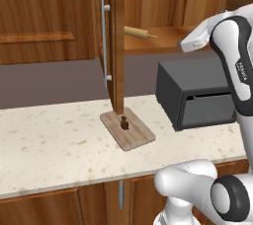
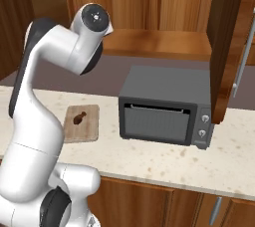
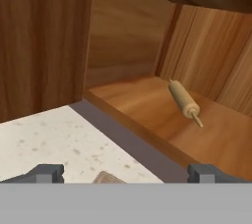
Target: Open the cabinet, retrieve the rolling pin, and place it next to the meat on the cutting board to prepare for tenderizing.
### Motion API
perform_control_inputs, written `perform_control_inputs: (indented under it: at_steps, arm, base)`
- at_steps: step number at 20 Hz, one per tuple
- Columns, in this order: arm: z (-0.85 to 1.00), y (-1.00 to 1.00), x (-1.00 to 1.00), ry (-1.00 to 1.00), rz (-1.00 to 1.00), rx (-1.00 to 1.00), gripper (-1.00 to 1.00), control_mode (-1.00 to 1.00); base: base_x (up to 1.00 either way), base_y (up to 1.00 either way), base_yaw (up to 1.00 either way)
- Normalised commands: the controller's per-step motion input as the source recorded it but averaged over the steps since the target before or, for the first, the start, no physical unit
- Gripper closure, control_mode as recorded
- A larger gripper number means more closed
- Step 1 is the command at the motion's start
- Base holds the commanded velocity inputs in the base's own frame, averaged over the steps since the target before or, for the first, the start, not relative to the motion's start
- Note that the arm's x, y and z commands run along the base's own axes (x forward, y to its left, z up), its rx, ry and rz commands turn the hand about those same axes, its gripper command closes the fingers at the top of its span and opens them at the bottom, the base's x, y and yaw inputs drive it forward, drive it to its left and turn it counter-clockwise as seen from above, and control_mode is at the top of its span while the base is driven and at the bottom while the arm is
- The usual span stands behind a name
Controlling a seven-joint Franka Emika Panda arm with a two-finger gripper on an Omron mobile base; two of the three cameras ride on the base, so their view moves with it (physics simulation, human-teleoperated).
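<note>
Rising from its rounded white base, the white arm with dark joints folds at a high elbow and reaches forward toward the open, tall reddish-brown wooden wall cabinet (image 1: 117,41), whose panelled door with its long grey metal bar handle (image 1: 104,41) stands swung out edge-on over the tabletop. In the hand view the hand (image 3: 126,173) looks slantwise into the cabinet, its two dark fingertips (image 3: 47,173) spread wide apart with nothing between them, well short of the shelf.

The slim light tan wooden rolling pin (image 3: 183,100) lies on the cabinet's wooden shelf (image 3: 147,105), set at an angle, one thin handle pointing toward the shelf's front part.

Below, on the pale speckled stone tabletop (image 1: 49,140), the thin pale wood rectangular cutting board (image 1: 127,129) lies flat just under the door's lower edge, and the small dark brown lump of meat (image 1: 124,124) sits on its middle. A dark grey boxy oven (image 2: 164,111) stands on the tabletop beside the board, apart from it.
</note>
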Motion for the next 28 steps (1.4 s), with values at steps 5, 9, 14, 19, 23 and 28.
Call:
perform_control_inputs:
  at_steps: [5,9,14,19,23,28]
  arm:
    - [0.01,0.00,0.46,0.07,0.00,0.00,-1.00,-1.00]
    - [0.09,-0.08,0.42,0.04,0.00,0.00,-1.00,-1.00]
    - [0.15,-0.16,0.26,0.00,0.00,0.00,-1.00,-1.00]
    - [0.08,-0.11,0.30,0.03,0.00,0.00,-1.00,-1.00]
    - [0.00,0.00,0.33,0.08,0.00,0.00,-1.00,-1.00]
    - [0.00,-0.15,0.14,0.02,0.00,0.01,-1.00,-1.00]
  base:
    - [0.00,0.00,0.00]
    - [0.00,0.00,0.00]
    - [0.00,0.00,0.00]
    - [0.00,0.00,0.00]
    - [0.00,0.00,0.00]
    - [0.00,0.00,0.00]
